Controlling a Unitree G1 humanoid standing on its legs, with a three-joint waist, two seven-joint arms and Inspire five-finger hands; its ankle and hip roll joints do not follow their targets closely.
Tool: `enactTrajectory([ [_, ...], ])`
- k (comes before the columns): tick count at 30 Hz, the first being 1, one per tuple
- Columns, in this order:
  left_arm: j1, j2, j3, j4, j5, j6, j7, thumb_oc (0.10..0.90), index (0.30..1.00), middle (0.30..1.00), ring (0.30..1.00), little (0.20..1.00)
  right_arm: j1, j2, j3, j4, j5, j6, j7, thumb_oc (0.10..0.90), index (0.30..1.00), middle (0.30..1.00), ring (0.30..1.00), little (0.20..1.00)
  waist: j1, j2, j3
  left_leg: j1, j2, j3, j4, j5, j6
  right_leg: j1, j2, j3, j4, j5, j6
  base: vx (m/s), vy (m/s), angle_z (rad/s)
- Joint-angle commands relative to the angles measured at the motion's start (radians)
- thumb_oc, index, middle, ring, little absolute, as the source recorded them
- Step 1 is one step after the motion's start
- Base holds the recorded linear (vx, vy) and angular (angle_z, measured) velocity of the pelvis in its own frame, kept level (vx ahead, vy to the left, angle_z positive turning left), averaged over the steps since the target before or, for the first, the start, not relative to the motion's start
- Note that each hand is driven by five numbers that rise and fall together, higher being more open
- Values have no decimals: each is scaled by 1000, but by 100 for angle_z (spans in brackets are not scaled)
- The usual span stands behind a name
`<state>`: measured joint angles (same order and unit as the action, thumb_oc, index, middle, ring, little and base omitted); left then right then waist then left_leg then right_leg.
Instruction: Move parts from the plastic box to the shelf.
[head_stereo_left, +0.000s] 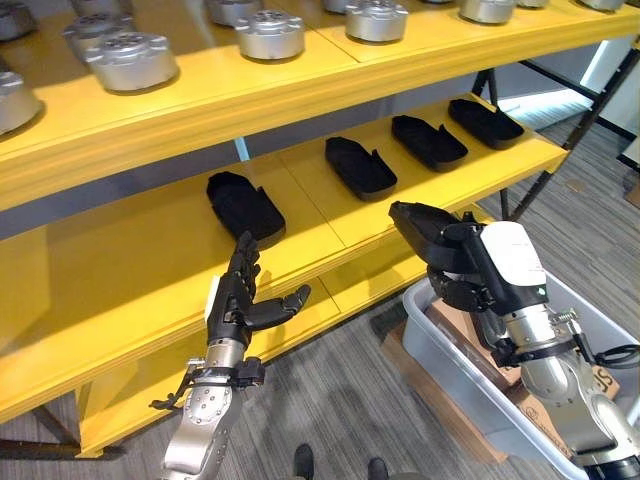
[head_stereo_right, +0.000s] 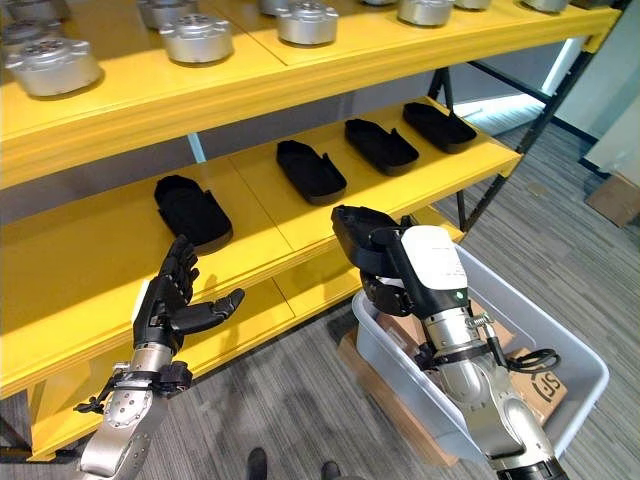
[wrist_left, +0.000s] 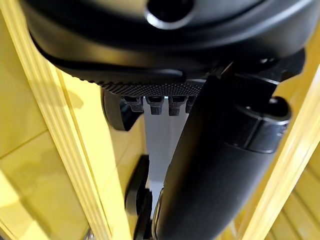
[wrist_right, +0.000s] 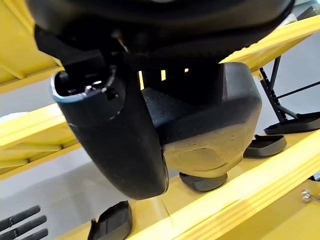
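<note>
Black part (head_stereo_left: 425, 228) gripped in right hand (head_stereo_left: 480, 265) fingers, its underside hidden; left hand (head_stereo_left: 238, 300) fingers spread.

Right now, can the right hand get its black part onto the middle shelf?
Probably yes. The right hand holds the black part just off the middle shelf front edge, and the bare patch between two parts already there looks unobstructed.

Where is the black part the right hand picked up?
The black part is gripped in the right hand, raised above the plastic box, just in front of the yellow shelf.
</note>
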<state>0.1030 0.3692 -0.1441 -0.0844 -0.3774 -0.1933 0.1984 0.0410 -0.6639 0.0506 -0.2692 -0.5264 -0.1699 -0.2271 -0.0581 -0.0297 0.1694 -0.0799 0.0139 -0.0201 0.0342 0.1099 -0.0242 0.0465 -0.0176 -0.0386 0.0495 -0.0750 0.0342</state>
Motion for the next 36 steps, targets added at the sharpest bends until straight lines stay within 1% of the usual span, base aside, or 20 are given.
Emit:
enactTrajectory([
  [1,-39,41,59,-116,15,-89,-28,900,1000,1000,1000,1000,-75,-64,-153,-157,42,-74,-119,400,300,300,300,300,-34,-81,-24,-46,88,151,306,-171,0,-65,28,17,57,34,-22,-94,-7,64],
  [2,-37,42,60,-118,14,-88,-29,900,1000,1000,1000,1000,-75,-64,-152,-156,42,-74,-120,400,300,300,300,300,-30,-80,-24,-46,92,155,309,-175,-2,-68,31,20,63,32,-24,-52,30,38],
  [3,-34,46,65,-120,20,-90,-25,900,1000,1000,1000,1000,-74,-64,-152,-151,38,-71,-126,400,300,300,300,300,-27,-79,-30,-34,121,142,277,-173,3,-71,30,20,66,23,-20,24,23,17],
  [5,-22,51,75,-123,24,-92,-15,900,1000,1000,1000,1000,-55,-60,-170,-155,43,-76,-149,400,300,300,300,300,-29,-76,-44,-4,205,127,191,-108,-22,-70,28,23,80,-1,-12,62,76,5],
  [8,-18,49,77,-129,19,-92,6,900,1000,1000,1000,1000,-39,-72,-180,-163,43,-73,-182,400,300,300,300,300,-29,-45,-48,26,353,48,1,85,-72,-102,16,29,158,-49,-6,39,244,28],
  [9,-23,47,79,-134,14,-88,11,900,1000,1000,1000,1000,-32,-83,-190,-163,35,-65,-194,400,300,300,300,300,-54,-17,-43,46,426,107,-79,195,-117,-141,-1,-2,222,-74,2,-22,269,0],
  [10,-24,45,78,-134,14,-87,11,900,1000,1000,1000,1000,-31,-85,-191,-164,34,-65,-195,400,300,300,300,300,-53,-13,-45,56,430,112,-103,211,-122,-151,3,-2,237,-81,-1,-35,272,1],
  [11,-31,43,74,-135,9,-85,11,900,1000,1000,1000,1000,-23,-87,-198,-167,27,-61,-198,400,300,300,300,300,-60,-1,-43,59,447,159,-115,237,-141,-166,-6,-20,265,-89,5,-18,153,28],
  [12,-33,39,74,-133,2,-86,8,900,1000,1000,1000,1000,-12,-84,-211,-180,17,-58,-206,400,300,300,300,300,-76,15,-46,68,463,233,-121,201,-148,-180,-14,-43,296,-100,11,-1,293,43],
  [13,-40,41,74,-129,0,-90,14,900,1000,1000,1000,1000,1,-75,-232,-188,0,-48,-221,400,300,300,300,300,-78,30,-47,63,480,255,-121,227,-171,-191,-25,-47,317,-105,18,24,268,46],
  [14,-36,38,78,-127,-9,-95,11,900,1000,1000,1000,1000,16,-65,-238,-193,-8,-44,-223,400,300,300,300,300,-79,35,-51,70,465,245,-121,166,-162,-199,-39,-51,327,-112,26,44,284,38],
  [15,-33,34,80,-124,-7,-98,11,900,1000,1000,1000,1000,32,-51,-249,-201,-19,-41,-226,400,300,300,300,300,-78,43,-62,67,456,255,-121,152,-157,-205,-54,-55,331,-104,34,93,343,29],
  [16,-39,45,81,-127,-2,-100,10,900,1000,1000,1000,1000,33,-38,-258,-203,-22,-29,-236,400,300,300,300,300,-68,42,-63,57,421,244,-90,121,-148,-195,-92,-56,330,-104,53,65,286,28],
  [17,-40,46,81,-128,-2,-100,10,900,1000,1000,1000,1000,33,-36,-259,-203,-22,-29,-236,400,300,300,300,300,-68,40,-63,52,420,243,-85,120,-145,-197,-93,-56,328,-99,53,102,283,23],
  [18,-36,53,86,-131,1,-102,5,900,1000,1000,1000,1000,33,-27,-265,-207,-28,-27,-238,400,300,300,300,300,-66,35,-65,48,400,238,-61,85,-136,-181,-111,-45,315,-96,64,45,163,28],
  [22,-35,69,94,-144,5,-109,4,900,1000,1000,1000,1000,29,-21,-280,-221,-50,-19,-233,400,300,300,300,300,-43,10,-64,-5,349,219,66,-2,-124,-119,-168,-54,254,-63,91,74,213,15],
  [25,-25,74,103,-152,5,-107,7,900,1000,1000,1000,1000,19,-24,-288,-229,-54,-16,-226,400,300,300,300,300,-34,-6,-66,-26,318,202,116,-52,-117,-67,-200,-64,192,-45,109,84,178,23],
  [30,-30,86,105,-153,12,-99,6,900,1000,1000,1000,1000,-22,-32,-281,-229,-62,-13,-221,400,300,300,300,300,-4,-41,-76,-51,293,175,152,-83,-109,-13,-221,-90,137,-27,121,82,95,13],
  [32,-27,92,105,-152,11,-93,6,900,1000,1000,1000,1000,-56,-37,-255,-223,-61,-10,-211,400,300,300,300,300,18,-58,-87,-49,283,168,150,-92,-105,16,-228,-105,106,-20,128,100,65,13],
  [36,-25,99,106,-154,10,-88,9,900,1000,1000,1000,1000,-122,-51,-197,-186,-57,2,-198,400,300,300,300,300,45,-77,-94,-47,274,164,151,-98,-102,42,-235,-119,83,-15,132,58,26,11],
])
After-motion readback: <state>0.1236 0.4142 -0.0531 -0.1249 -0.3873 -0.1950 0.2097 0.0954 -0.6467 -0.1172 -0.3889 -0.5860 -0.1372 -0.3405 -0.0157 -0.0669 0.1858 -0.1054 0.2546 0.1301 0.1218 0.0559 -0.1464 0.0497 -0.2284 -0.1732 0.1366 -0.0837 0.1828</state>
